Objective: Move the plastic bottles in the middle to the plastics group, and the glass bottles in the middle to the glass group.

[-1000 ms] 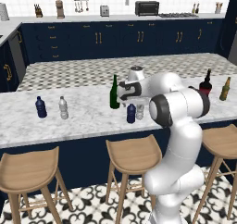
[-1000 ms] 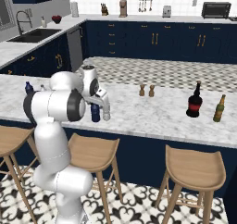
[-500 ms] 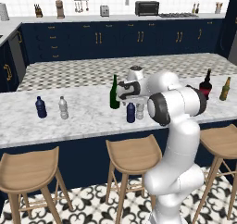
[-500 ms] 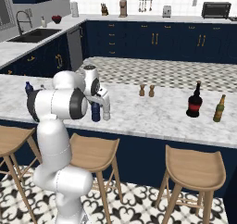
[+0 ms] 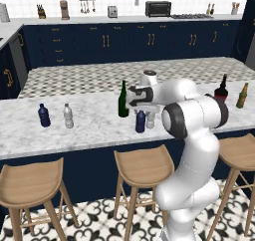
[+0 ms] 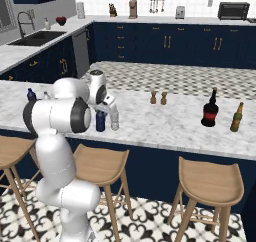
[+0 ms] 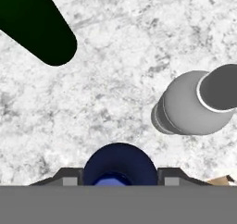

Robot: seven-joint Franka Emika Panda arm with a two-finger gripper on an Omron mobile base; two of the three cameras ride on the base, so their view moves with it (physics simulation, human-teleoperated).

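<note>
Hand view: round navy bottle (image 7: 119, 165) on veined marble (image 7: 115, 79)

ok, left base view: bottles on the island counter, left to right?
Navy plastic bottle → clear plastic bottle → tall green glass bottle → navy middle bottle → clear middle bottle → red-labelled dark bottle → amber bottle.

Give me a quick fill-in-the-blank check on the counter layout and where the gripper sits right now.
1. The gripper hangs directly above the ____ bottle in the middle.
2. The clear-whitish bottle stands ____ the navy bottle, not touching it.
3. The tallest bottle on the counter is dark ____.
4. The glass group holds ____ bottles.

Missing words: navy blue; beside; green; two
</note>
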